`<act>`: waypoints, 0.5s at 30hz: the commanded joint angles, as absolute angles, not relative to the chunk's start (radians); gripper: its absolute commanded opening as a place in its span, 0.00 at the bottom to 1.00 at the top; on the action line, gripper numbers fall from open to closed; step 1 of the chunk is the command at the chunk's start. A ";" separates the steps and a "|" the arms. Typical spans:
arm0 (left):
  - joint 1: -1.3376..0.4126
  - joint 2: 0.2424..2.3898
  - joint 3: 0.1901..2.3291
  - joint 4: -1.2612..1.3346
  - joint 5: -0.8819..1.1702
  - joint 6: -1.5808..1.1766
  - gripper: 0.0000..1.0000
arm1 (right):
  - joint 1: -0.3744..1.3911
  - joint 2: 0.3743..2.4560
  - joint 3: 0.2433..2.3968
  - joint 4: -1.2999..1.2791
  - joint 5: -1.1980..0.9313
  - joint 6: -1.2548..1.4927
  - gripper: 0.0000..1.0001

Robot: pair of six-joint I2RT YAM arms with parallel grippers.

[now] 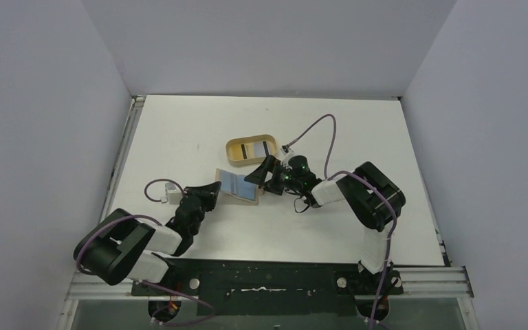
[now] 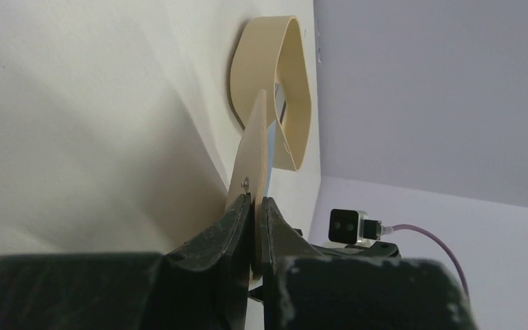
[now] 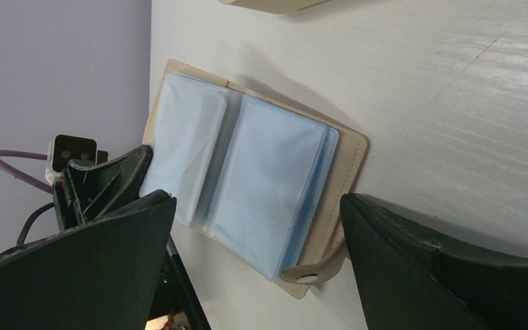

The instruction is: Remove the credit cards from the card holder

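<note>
The card holder (image 1: pixel 240 186) is open, its left side held up off the table, light blue sleeves up, tan cover beneath. My left gripper (image 1: pixel 214 188) is shut on its left flap; in the left wrist view the gripper (image 2: pixel 256 201) pinches the tan flap (image 2: pixel 254 148) just below its stud. My right gripper (image 1: pixel 260 176) is open and hovers over the holder's right side. In the right wrist view the gripper (image 3: pixel 258 201) straddles the blue sleeves (image 3: pixel 265 182), with the snap tab (image 3: pixel 308 276) near its right finger. Flat pale and bluish-grey cards (image 1: pixel 251 152) lie in the oval tray. No card shows plainly in the sleeves.
The oval tan tray (image 1: pixel 232 146) stands just behind the holder and also shows in the left wrist view (image 2: pixel 295 75). Grey walls close in the table on the left, back and right. Purple cables loop by both arms.
</note>
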State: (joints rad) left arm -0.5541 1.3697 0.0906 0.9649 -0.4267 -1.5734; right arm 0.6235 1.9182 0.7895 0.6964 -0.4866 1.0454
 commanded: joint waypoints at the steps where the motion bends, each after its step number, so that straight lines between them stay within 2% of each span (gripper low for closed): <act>1: -0.546 1.433 0.127 1.224 -0.367 -1.628 0.00 | 0.627 1.935 0.776 0.843 -0.480 1.077 0.96; 9: -0.544 1.422 0.143 1.281 -0.360 -1.644 0.00 | 0.612 1.965 0.731 0.925 -0.492 1.121 0.97; 15: -0.537 1.295 0.152 1.147 -0.367 -1.635 0.00 | 0.596 1.958 0.689 0.943 -0.486 1.124 0.99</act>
